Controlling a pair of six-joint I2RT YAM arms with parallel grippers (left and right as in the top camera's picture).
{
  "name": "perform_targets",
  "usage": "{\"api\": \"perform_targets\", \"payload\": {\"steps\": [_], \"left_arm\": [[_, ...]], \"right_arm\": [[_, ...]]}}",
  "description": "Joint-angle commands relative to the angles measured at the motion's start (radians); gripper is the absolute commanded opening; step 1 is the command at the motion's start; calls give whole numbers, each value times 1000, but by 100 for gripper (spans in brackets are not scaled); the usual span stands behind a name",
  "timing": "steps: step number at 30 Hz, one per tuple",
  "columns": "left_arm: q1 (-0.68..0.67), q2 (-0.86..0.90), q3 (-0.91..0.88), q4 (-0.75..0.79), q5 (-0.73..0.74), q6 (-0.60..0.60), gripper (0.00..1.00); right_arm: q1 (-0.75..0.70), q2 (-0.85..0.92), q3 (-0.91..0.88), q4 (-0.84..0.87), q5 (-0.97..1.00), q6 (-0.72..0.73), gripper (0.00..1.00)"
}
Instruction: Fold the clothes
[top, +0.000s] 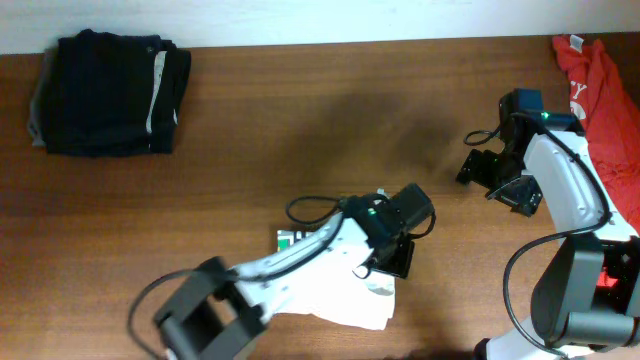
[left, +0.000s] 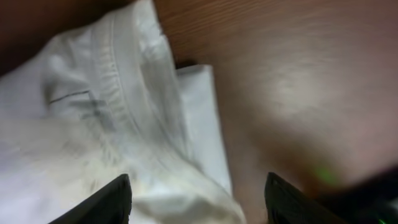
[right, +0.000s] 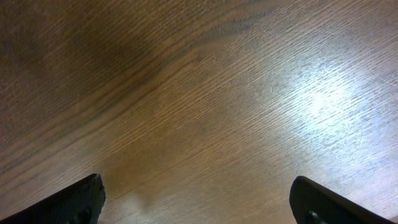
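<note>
- The white T-shirt (top: 350, 305) lies crumpled in the lower centre of the overhead view, on the brown wooden table (top: 300, 130), partly hidden under the left arm.
- A small green print (top: 288, 238) shows at the shirt's upper left edge.
- The left pincer (left: 198, 180) hangs over the shirt's right edge. In the left wrist view its two dark fingers (left: 118, 199) stand apart, one over the white cloth and the other over bare wood; it is released, with nothing clamped between them.
- In that same view the ribbed collar (left: 124, 87) runs down the middle of the cloth, and a folded flap lies just beside it on the right.
- The right pincer (right: 198, 183) is at the right of the overhead frame, well apart from the shirt. Its fingers are spread wide over bare wood, released and empty.
- A stack of folded dark garments (top: 105, 95) sits in the upper left corner of the table.
- A red garment (top: 600, 90) with white lettering lies at the upper right edge.
</note>
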Motion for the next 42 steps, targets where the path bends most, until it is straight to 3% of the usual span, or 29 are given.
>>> {"api": "perform_targets", "payload": {"steps": [1, 4, 6, 10, 12, 17, 20, 26, 27, 28, 30, 37, 42], "left_arm": [[1, 91, -17, 6, -18, -76, 67], [1, 106, -17, 6, -19, -76, 54], [1, 106, -7, 5, -20, -76, 33], [1, 106, 24, -27, -21, -76, 5], [1, 103, 67, -85, -28, -76, 1], [-5, 94, 155, -240, -64, -76, 1], [-31, 97, 135, -245, -35, -76, 2], [-134, 147, 98, -194, 11, -124, 16], [-153, 164, 98, -177, 19, -124, 20], [-172, 181, 98, -159, 22, -124, 31], [-199, 208, 98, -129, 26, -124, 63], [-189, 203, 136, -205, 63, -123, 63], [-133, 67, 200, -279, 63, -74, 66]], "right_arm": [[-5, 2, 10, 0, 20, 1, 98], [-5, 2, 10, 0, 20, 1, 99], [-5, 2, 10, 0, 20, 1, 98], [-5, 2, 10, 0, 20, 1, 98], [-5, 2, 10, 0, 20, 1, 98], [-5, 2, 10, 0, 20, 1, 98], [-5, 2, 10, 0, 20, 1, 98], [-5, 2, 10, 0, 20, 1, 98], [-5, 2, 10, 0, 20, 1, 98], [-5, 2, 10, 0, 20, 1, 98], [-5, 2, 10, 0, 20, 1, 98], [-5, 2, 10, 0, 20, 1, 98], [-5, 2, 10, 0, 20, 1, 98]]}}
